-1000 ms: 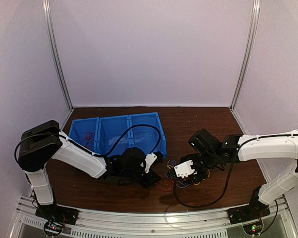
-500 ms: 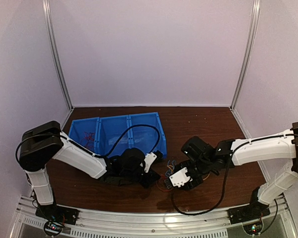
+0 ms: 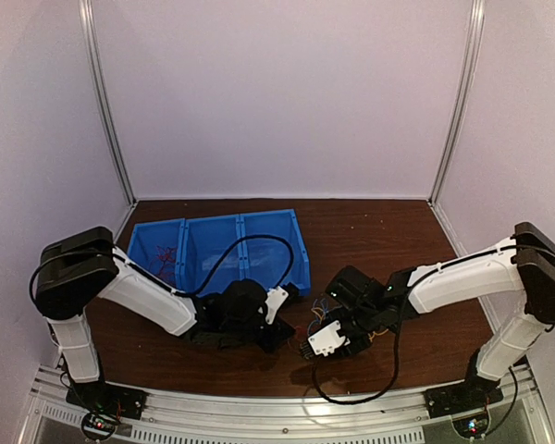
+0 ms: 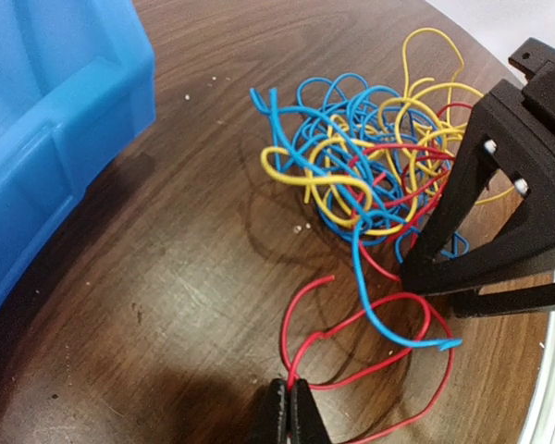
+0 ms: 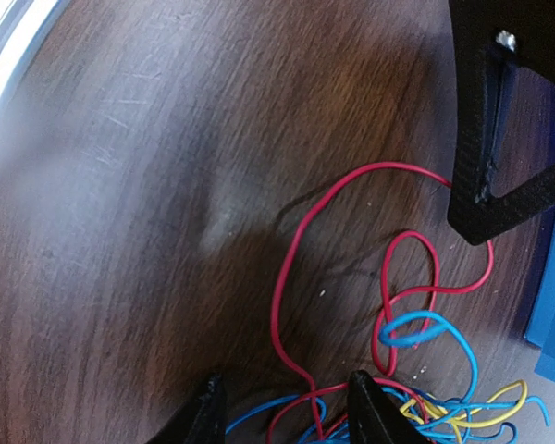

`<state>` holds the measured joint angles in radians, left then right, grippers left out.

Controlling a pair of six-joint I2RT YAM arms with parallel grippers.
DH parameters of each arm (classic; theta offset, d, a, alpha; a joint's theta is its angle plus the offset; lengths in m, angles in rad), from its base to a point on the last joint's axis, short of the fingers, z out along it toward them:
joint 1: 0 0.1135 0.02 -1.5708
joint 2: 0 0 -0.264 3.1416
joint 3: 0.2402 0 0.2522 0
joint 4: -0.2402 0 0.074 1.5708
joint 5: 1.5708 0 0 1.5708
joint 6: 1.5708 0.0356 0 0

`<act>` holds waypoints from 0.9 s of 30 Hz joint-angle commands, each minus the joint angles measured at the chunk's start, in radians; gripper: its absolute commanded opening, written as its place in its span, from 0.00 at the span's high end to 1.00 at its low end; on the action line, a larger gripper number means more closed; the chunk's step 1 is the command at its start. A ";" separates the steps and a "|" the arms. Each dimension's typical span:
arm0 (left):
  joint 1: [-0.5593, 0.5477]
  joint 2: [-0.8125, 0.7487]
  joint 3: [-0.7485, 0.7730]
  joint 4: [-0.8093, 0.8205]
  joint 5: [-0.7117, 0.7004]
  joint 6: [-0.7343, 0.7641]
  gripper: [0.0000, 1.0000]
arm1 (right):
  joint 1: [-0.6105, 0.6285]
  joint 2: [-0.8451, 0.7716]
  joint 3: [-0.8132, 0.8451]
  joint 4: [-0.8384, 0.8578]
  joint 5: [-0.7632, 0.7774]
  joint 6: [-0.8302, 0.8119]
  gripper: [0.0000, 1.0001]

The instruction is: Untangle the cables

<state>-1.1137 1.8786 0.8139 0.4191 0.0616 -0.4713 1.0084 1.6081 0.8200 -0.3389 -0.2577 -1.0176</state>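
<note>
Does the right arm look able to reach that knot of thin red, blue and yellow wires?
Probably yes. The right gripper hangs open at the edge of the wire knot, a red strand between its fingers, nothing across its way. The left gripper, shut on a red loop, sits alongside.

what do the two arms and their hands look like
The left arm and right arm have white shells with black joints, and a thick black cable loops off each. The left hand and right hand are black with flat, triangular open-frame fingers.
</note>
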 commanded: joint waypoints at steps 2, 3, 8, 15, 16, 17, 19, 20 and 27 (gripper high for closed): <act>0.004 -0.075 -0.042 0.037 -0.044 0.009 1.00 | -0.001 0.016 -0.018 0.029 0.030 0.015 0.59; 0.003 -0.098 -0.048 0.029 -0.084 0.019 1.00 | -0.007 0.023 -0.014 0.024 0.030 0.018 0.62; 0.003 -0.290 -0.072 -0.053 -0.197 0.108 1.00 | -0.036 0.043 -0.022 0.021 0.041 0.027 0.75; 0.005 -0.586 -0.086 -0.186 -0.413 0.220 1.00 | -0.068 0.070 -0.038 0.030 0.044 0.058 0.81; 0.006 -0.627 -0.083 -0.204 -0.444 0.232 1.00 | -0.068 0.071 -0.042 0.034 0.046 0.063 0.81; 0.007 -0.664 -0.081 -0.221 -0.476 0.246 1.00 | -0.068 0.071 -0.046 0.038 0.049 0.068 0.81; 0.010 -0.743 -0.075 -0.253 -0.532 0.271 1.00 | -0.070 0.075 -0.047 0.041 0.056 0.074 0.81; 0.011 -0.778 -0.070 -0.270 -0.559 0.281 1.00 | -0.070 0.078 -0.047 0.043 0.061 0.074 0.81; 0.014 -0.963 0.021 -0.387 -0.693 0.360 1.00 | -0.074 0.099 -0.038 0.040 0.057 0.085 0.81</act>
<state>-1.1057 0.9878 0.7601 0.0986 -0.5079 -0.1860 0.9443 1.6485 0.8116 -0.2317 -0.2459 -0.9508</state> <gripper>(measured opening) 0.008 0.191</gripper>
